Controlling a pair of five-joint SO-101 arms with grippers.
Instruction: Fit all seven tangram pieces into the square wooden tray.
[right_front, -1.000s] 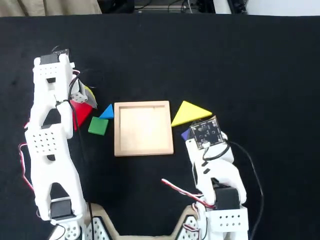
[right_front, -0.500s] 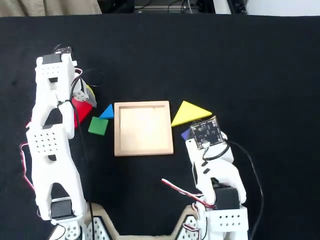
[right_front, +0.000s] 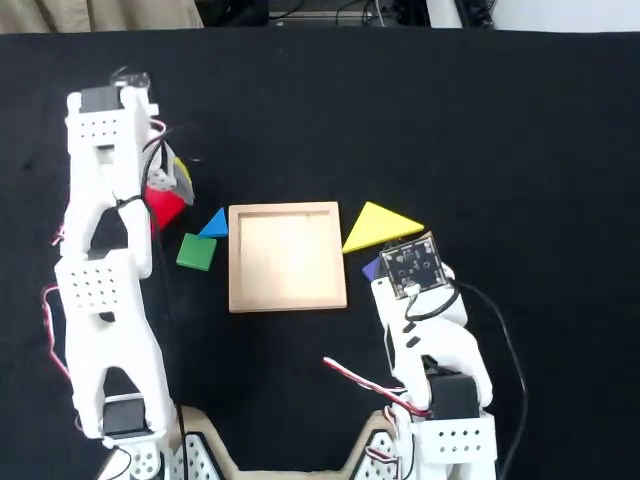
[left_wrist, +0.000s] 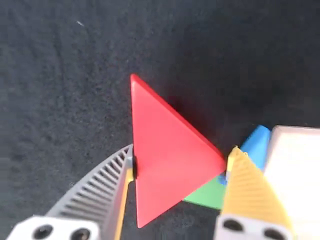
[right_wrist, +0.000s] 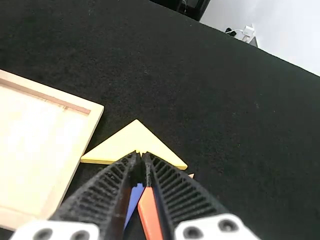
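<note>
left end effector (left_wrist: 181, 156): clamps red triangle (left_wrist: 159, 150) | right end effector (right_wrist: 140, 156): closed

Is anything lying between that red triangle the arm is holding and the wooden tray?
The left gripper holds the red triangle; a blue triangle and a green square lie on the cloth between it and the tray. Carried high enough, it would probably pass over them.
</note>
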